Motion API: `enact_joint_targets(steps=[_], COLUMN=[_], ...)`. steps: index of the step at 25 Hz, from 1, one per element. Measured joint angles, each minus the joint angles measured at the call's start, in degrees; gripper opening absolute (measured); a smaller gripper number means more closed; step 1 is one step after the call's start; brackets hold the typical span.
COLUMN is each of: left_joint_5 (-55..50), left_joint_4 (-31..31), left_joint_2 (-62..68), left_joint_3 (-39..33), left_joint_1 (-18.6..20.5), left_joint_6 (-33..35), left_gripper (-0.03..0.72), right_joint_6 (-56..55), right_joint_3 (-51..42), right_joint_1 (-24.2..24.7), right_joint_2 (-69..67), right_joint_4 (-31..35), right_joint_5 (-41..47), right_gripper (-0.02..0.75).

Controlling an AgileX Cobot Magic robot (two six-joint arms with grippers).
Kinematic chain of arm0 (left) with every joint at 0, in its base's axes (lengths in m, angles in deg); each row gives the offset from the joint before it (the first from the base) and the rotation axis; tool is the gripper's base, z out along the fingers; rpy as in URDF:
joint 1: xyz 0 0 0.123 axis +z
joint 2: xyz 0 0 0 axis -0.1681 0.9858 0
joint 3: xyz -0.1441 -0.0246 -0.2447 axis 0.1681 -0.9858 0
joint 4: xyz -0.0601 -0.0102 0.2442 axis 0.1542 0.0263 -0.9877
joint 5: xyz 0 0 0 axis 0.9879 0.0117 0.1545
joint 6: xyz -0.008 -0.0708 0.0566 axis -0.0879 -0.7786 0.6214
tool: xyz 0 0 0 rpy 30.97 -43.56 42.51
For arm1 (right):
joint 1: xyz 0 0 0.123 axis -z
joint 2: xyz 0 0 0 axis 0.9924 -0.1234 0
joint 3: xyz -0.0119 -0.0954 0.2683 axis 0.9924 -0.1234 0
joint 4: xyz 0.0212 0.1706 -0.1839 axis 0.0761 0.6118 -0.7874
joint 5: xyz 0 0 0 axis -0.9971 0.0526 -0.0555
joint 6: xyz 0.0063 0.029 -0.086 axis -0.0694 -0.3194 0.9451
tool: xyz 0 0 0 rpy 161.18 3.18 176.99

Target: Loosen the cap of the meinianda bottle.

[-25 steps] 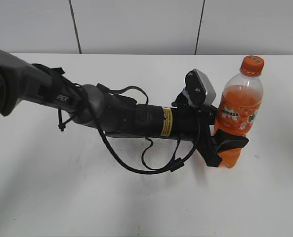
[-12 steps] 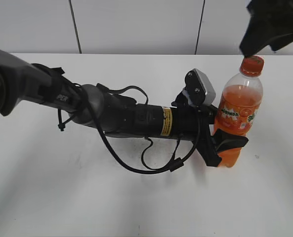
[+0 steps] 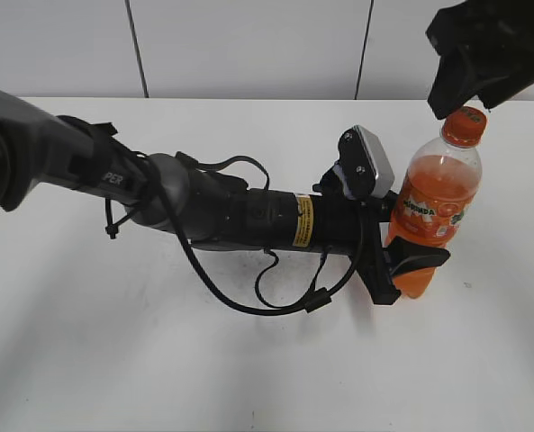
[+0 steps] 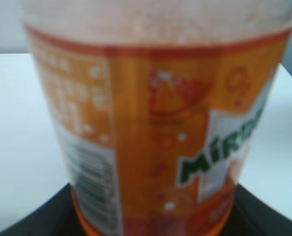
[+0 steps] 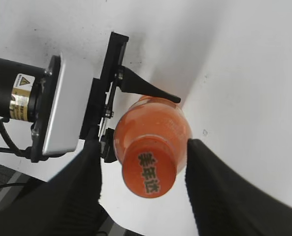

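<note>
Cap point(image 3: 465, 125): you see a small round orange screw top with ribbed sides, printed characters on its face, on the bottle at the worktop's right.
Meinianda bottle point(image 3: 431, 209): clear plastic, orange drink, orange-green-white label; it tilts slightly.
Left gripper point(image 3: 411, 261): its jaws are clamped on the bottle's lower body.
Right gripper point(image 5: 143, 169): its dark ribbed jaws stand apart either side of the cap, not touching it.
Hidden: your left wrist view is blurred; the bottle's lower body is partly covered.
Worktop point(image 3: 248, 360): plain white, matte.

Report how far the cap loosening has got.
Done: the left claw grips the bottle low on its body, holding it on the table. In hand: the right claw hangs open, fingers straddling the cap. Left: closing on the cap and twisting it.
</note>
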Motion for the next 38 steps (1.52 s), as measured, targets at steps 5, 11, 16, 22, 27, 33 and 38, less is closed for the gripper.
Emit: enact_joint_targets(steps=[5, 11, 16, 22, 27, 33, 38], left_joint_5=[-0.3, -0.4, -0.3, -0.3, -0.3, -0.3, -0.4], left_joint_4=[0.2, 0.6, 0.6, 0.6, 0.6, 0.7, 0.7], left_joint_2=[0.0, 0.0, 0.0, 0.0, 0.0, 0.0, 0.0], left_joint_3=[0.0, 0.0, 0.0, 0.0, 0.0, 0.0, 0.0], left_joint_1=[0.0, 0.0, 0.0, 0.0, 0.0, 0.0, 0.0], left_joint_6=[0.0, 0.0, 0.0, 0.1, 0.1, 0.2, 0.4], left_gripper=[0.403, 0.403, 0.403, 0.403, 0.403, 0.403, 0.403], right_joint_6=[0.0, 0.0, 0.0, 0.4, 6.8, 46.2, 64.2], right_joint_3=[-1.0, -1.0, -1.0, -1.0, -1.0, -1.0, -1.0], right_joint_1=[0.0, 0.0, 0.0, 0.0, 0.0, 0.0, 0.0], right_joint_2=[0.0, 0.0, -0.5, -1.9, -1.9, -1.9, -1.9], right_joint_4=[0.1, -0.4, -1.1, -1.0, -1.0, -0.8, -1.2], right_joint_5=[0.2, 0.2, 0.2, 0.2, 0.2, 0.4, 0.9], right_gripper=[0.391, 0.384, 0.351, 0.321, 0.277, 0.277, 0.277])
